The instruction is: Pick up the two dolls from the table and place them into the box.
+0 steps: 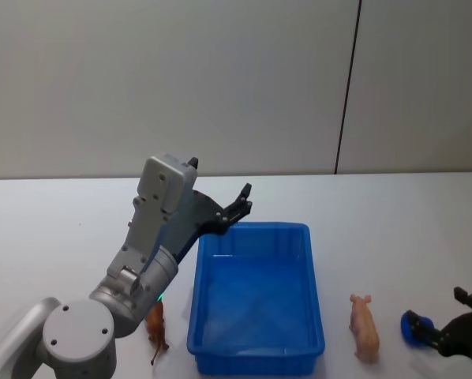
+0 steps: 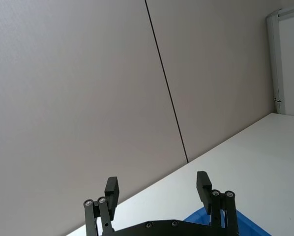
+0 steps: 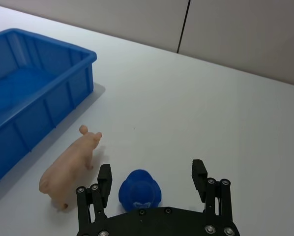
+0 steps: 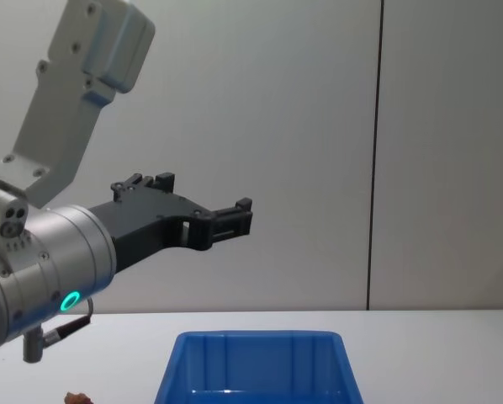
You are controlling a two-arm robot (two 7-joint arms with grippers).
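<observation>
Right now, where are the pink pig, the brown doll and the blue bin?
pink pig (image 1: pixel 365 327): head view, its back.
brown doll (image 1: pixel 156 322): head view, its body.
blue bin (image 1: pixel 256 362): head view, near outer wall.

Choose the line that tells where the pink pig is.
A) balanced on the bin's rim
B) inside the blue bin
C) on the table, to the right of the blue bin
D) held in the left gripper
C: the pink pig lies on the white table just right of the blue bin, outside its wall.
</observation>
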